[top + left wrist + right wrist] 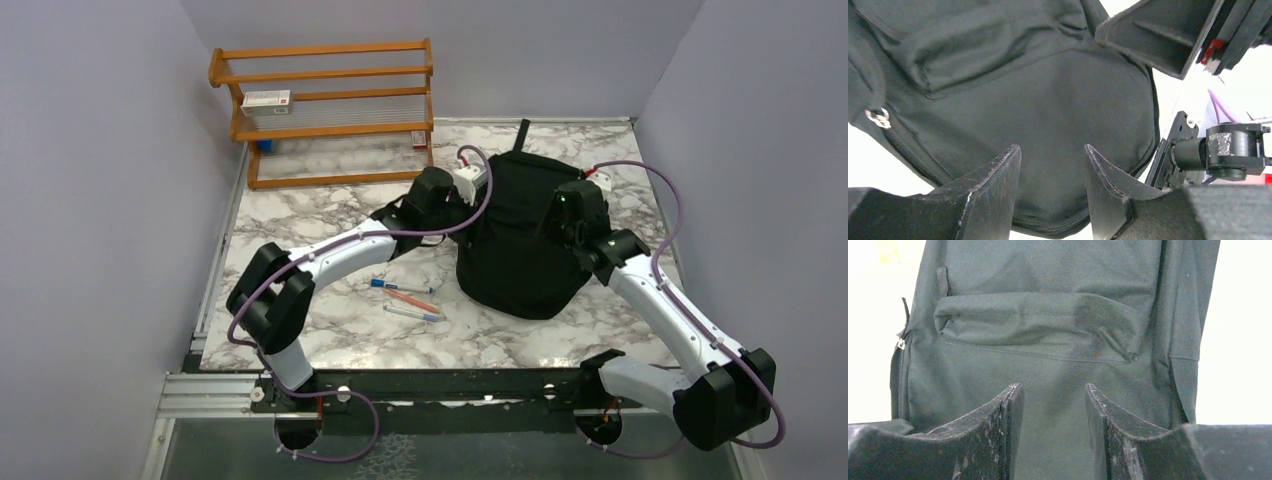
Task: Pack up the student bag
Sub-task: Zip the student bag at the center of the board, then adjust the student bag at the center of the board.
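The student bag (518,245), a large black backpack, lies at the middle right of the marble table. My left gripper (486,188) is above its left side, and my right gripper (566,212) is over its upper right. In the left wrist view the bag (1048,95) fills the frame, and the left gripper (1053,150) stands open with only fabric behind the gap. A metal zipper pull (879,117) shows at the left. In the right wrist view the right gripper (1053,387) is open just below the bag's front pocket (1038,325), holding nothing.
Three pens (408,298) lie on the table left of the bag, under my left forearm. A wooden rack (330,110) stands at the back left with a small box (266,100) on its shelf. Grey walls close in both sides.
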